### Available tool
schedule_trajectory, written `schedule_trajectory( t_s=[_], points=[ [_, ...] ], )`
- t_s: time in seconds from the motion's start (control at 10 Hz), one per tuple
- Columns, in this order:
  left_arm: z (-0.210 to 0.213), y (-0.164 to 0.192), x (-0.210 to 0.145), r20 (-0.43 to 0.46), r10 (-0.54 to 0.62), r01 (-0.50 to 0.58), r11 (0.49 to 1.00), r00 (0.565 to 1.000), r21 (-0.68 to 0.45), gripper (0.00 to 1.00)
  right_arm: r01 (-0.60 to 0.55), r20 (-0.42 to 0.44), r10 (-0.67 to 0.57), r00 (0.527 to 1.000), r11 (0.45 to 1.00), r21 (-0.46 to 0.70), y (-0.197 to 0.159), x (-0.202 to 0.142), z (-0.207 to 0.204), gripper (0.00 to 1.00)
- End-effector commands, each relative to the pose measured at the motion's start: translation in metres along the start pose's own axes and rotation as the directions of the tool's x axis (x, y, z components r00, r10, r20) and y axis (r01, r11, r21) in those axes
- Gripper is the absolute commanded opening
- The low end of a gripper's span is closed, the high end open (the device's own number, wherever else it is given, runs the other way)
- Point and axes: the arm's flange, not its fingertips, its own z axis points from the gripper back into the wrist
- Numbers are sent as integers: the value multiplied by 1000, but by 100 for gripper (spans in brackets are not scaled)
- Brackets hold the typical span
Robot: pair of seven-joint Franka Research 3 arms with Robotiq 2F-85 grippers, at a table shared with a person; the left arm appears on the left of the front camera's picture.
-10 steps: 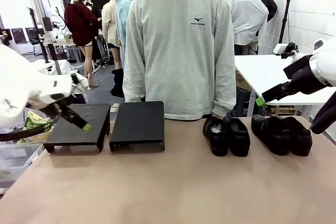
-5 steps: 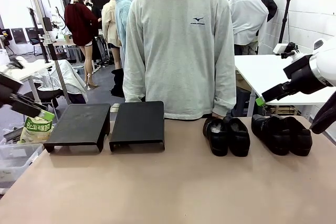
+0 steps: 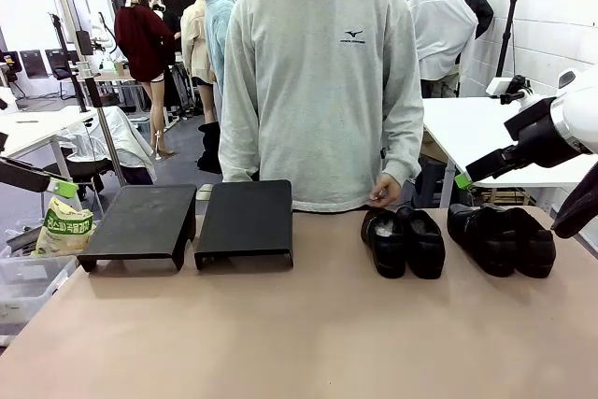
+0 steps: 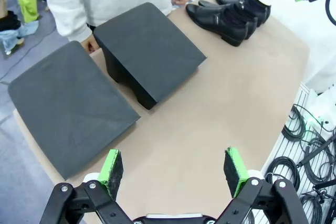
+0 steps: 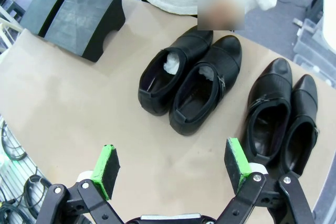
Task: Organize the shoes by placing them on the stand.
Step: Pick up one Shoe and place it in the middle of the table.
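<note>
The bare brown table [image 3: 308, 334] was seen nearest the camera. Over its left end the left gripper [image 4: 173, 166] was held released, its green pads [image 4: 111, 165] spread wide with nothing between them. Above the right end the right gripper [image 5: 172, 169] was likewise held wide and empty.

Farther across, two black stands were set side by side on the left half of the table. The left stand [image 3: 140, 221] and the right stand [image 3: 246, 219] were parted by a narrow gap, and nothing was laid on either.

Level with them on the right half, four glossy black shoes were stood on the tabletop in two pairs, toes turned toward the far edge. In the inner pair [image 3: 404, 242] the two shoes were pressed together, and white paper [image 5: 170, 62] was stuffed into their openings. The outer pair [image 3: 500, 238] was set near it, toward the right edge.

At the far edge a person [image 3: 322, 81] in a grey sweatshirt was stood, with one hand [image 3: 383, 195] held just beyond the inner pair.
</note>
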Motion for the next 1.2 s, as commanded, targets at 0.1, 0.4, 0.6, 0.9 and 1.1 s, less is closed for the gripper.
schedule_trajectory(
  t_s=[0.1,0.4,0.6,0.9,1.1],
  points=[
    [0,0,0,0,0,0,1000,1000,0,100,3,7,-3,1000,1000,21,-2,-1,-2,100],
    [0,0,0,0,0,0,1000,1000,0,100,3,7,-3,1000,1000,21,-2,-1,-2,100],
    [0,0,0,0,0,0,1000,1000,0,100,3,7,-3,1000,1000,21,-2,-1,-2,100],
    [0,0,0,0,0,0,1000,1000,0,100,3,7,-3,1000,1000,21,-2,-1,-2,100],
    [0,0,0,0,0,0,1000,1000,0,100,3,7,-3,1000,1000,21,-2,-1,-2,100]
  ],
)
